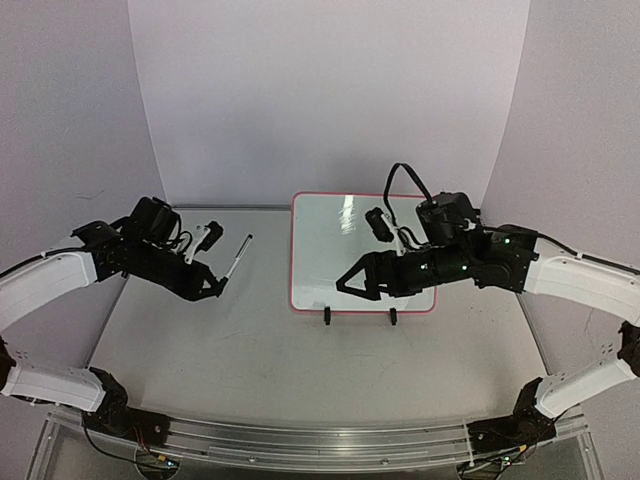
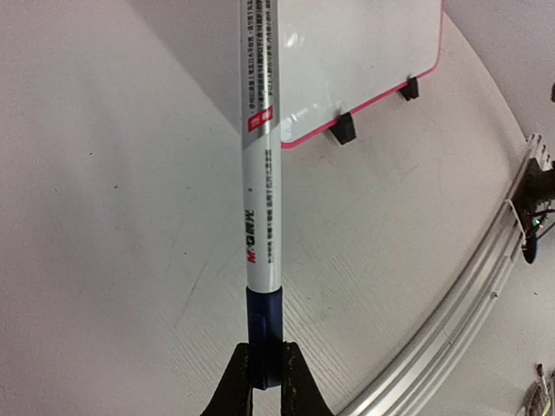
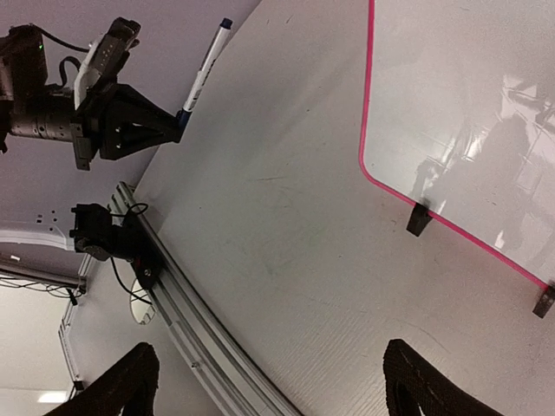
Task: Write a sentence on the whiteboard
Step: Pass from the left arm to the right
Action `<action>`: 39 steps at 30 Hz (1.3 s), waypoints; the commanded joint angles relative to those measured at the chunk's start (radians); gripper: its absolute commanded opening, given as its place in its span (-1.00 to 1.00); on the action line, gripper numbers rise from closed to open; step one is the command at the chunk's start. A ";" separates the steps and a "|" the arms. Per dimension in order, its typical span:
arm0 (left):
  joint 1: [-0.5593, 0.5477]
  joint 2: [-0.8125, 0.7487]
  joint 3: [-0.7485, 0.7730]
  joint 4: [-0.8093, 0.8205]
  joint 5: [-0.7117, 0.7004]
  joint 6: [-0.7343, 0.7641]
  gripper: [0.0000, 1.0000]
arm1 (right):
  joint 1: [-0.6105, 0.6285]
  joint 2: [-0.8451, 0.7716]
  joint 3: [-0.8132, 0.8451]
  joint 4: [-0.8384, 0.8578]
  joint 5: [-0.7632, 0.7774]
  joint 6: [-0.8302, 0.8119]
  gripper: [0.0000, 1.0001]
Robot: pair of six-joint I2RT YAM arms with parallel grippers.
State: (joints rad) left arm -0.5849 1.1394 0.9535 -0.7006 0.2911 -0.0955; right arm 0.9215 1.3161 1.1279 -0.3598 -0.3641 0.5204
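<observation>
**A:** What has the left hand [image 2: 263, 364] got?

**B:** Its fingers are clamped on the blue end of a marker [image 2: 262, 217]. The white barrel sticks straight out ahead of them, off the table [image 1: 250, 350].

**A:** And the right hand [image 3: 269, 351]?

**B:** It's spread wide, with nothing in it.

**A:** Where's the whiteboard [image 1: 330, 240]?

**B:** It's just ahead of the right hand's fingers, a bit to their right. From the left hand it's out past the marker's far end and off to the right, well apart.

**A:** How does it look?

**B:** It's a glossy white face with a thin pink rim, rounded corners and two small black feet. There's no writing on it, so the sentence isn't begun.

**A:** How will it handle?

**B:** I'd say it's light and stiff, and likely to slide or rock on those feet when pressed. Steadying it by the rim, clear of the writing face, seems wise. The marker looks light, hard and smooth. Held at its very end, it may swivel under pressure.

**A:** Is it capped?

**B:** The far end looks dark, but I can't tell.
</observation>
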 commanded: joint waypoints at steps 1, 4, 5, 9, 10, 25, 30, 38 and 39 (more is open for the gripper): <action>-0.038 -0.056 0.011 -0.040 0.236 0.060 -1.00 | -0.008 0.096 0.128 0.015 -0.253 -0.044 0.75; -0.102 -0.035 0.063 -0.092 0.263 0.088 -1.00 | -0.017 0.154 0.176 0.015 -0.337 -0.056 0.81; -0.123 -0.024 0.078 -0.110 0.270 0.095 -1.00 | -0.021 0.168 0.189 0.015 -0.359 -0.059 0.82; -0.185 0.011 0.146 -0.164 0.297 0.156 -1.00 | -0.040 0.225 0.214 0.017 -0.444 -0.070 0.91; -0.202 0.029 0.165 -0.182 0.300 0.169 -1.00 | -0.040 0.242 0.220 0.018 -0.463 -0.071 0.92; -0.352 0.242 0.372 -0.297 0.337 0.274 -1.00 | -0.040 0.339 0.196 0.163 -0.666 -0.002 0.78; -0.357 0.286 0.421 -0.309 0.353 0.297 -1.00 | -0.036 0.339 0.174 0.186 -0.710 0.010 0.62; -0.357 0.317 0.446 -0.302 0.360 0.307 -1.00 | -0.010 0.327 0.141 0.185 -0.731 0.006 0.54; -0.357 0.322 0.448 -0.303 0.361 0.308 -1.00 | -0.007 0.326 0.139 0.185 -0.730 0.005 0.53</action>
State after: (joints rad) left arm -0.9398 1.4480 1.3534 -0.9974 0.6282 0.1872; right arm 0.8968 1.6478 1.2761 -0.2097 -1.0655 0.5282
